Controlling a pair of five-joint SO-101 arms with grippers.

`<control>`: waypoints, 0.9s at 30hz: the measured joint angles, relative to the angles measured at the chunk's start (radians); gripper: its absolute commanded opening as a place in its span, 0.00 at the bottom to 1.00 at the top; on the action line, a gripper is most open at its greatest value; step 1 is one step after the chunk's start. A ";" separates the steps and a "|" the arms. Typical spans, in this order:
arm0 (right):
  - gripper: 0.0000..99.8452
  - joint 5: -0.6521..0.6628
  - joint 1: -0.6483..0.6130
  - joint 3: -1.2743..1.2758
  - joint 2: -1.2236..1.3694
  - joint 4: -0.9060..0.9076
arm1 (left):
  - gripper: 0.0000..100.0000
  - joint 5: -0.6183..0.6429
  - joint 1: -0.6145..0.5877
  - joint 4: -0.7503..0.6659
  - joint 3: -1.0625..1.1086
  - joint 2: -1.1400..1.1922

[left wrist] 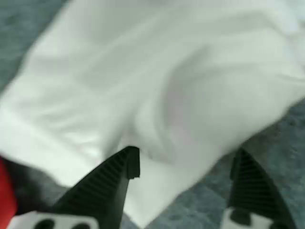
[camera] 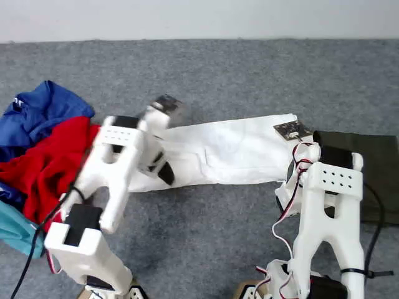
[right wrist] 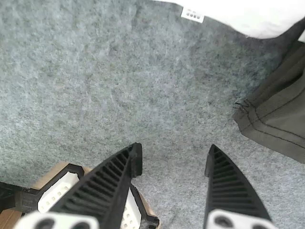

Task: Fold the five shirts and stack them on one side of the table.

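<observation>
Fingers of the left gripper (left wrist: 186, 155) spread apart — white shirt (left wrist: 157, 86) just beneath; right gripper (right wrist: 174, 149) gapes, empty.

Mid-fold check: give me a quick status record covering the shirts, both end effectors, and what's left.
white shirt: spread across the middle of the table, partly folded into a long strip
olive shirt: lying flat at the right side
pile: blue shirt, red shirt and teal shirt heaped at the left side
left end effector: open, over the white shirt's end nearest the pile
right end effector: open, above bare felt near the olive shirt's corner
remaining: white shirt's fold unfinished; pile not yet folded
</observation>
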 measured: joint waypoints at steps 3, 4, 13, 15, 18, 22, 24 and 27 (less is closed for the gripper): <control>0.22 0.000 0.000 0.000 0.000 0.000 | 0.31 0.041 -0.087 0.000 -0.046 0.000; 0.22 0.000 0.000 0.000 0.000 0.000 | 0.31 0.051 -0.110 0.000 -0.057 0.000; 0.22 0.000 0.000 0.000 0.000 -0.002 | 0.31 0.074 -0.140 -0.015 -0.094 0.000; 0.22 0.000 0.000 0.000 0.000 -0.020 | 0.31 0.120 -0.146 -0.015 -0.120 0.000; 0.23 -0.006 0.000 0.000 0.000 -0.123 | 0.31 0.173 -0.146 -0.015 -0.160 -0.018; 0.23 -0.103 0.000 0.000 0.000 -0.334 | 0.31 0.192 -0.146 -0.015 -0.193 -0.086; 0.23 -0.149 0.000 0.000 0.014 -0.431 | 0.31 0.193 -0.146 -0.014 -0.195 -0.126; 0.23 -0.169 0.000 -0.006 0.097 -0.522 | 0.31 0.193 -0.146 0.018 -0.195 -0.193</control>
